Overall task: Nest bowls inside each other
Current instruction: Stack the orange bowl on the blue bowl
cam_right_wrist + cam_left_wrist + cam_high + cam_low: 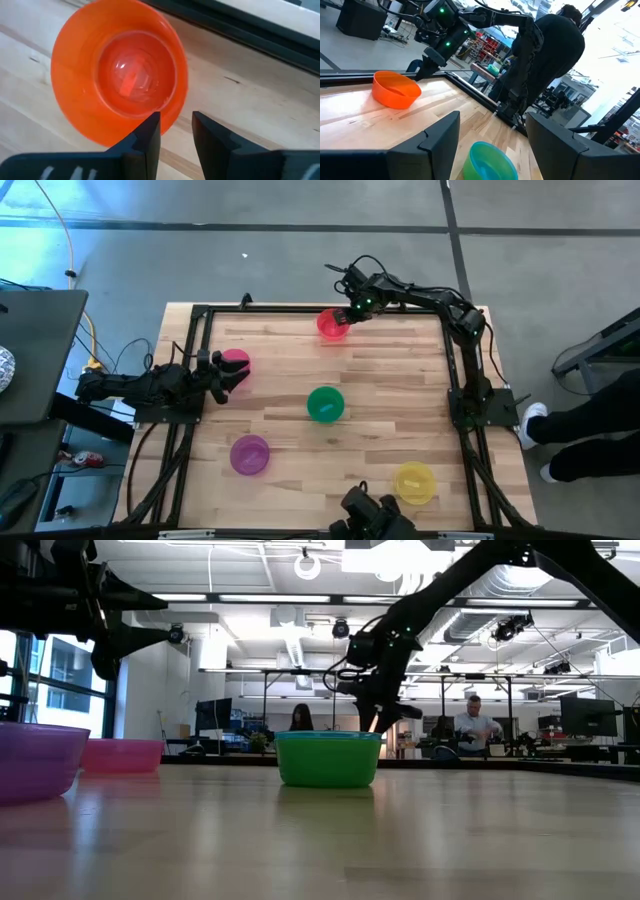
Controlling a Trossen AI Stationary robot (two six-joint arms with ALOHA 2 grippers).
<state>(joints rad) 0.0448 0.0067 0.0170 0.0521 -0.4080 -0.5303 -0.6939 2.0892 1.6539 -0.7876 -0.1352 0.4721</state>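
Observation:
The red bowl [330, 326] sits near the table's far edge and looks orange in the right wrist view [117, 75] and the left wrist view [395, 90]. My right gripper [350, 313] [176, 125] is at its rim, part open. The pink bowl [235, 362] [122, 755] rests on its base near the left edge. My left gripper [215, 375] [492, 130] hangs open well above and to the left of it, touching nothing. Green [325, 404] [328, 760], purple [249, 454] [35, 760] and yellow [415, 482] bowls stand apart on the table. No blue bowl shows. My right gripper is not yet closed on the red bowl's rim [172, 112] on the side toward the table's right. One finger [150, 131] is inside the bowl and the other [205, 131] is outside, coming slanting down from the right. The base is on the table.
A black frame rail [310, 308] runs along the far edge just behind the red bowl. The green bowl stands mid-table between the two arms. Bare wood lies between the bowls. People sit at desks beyond the table [475, 725].

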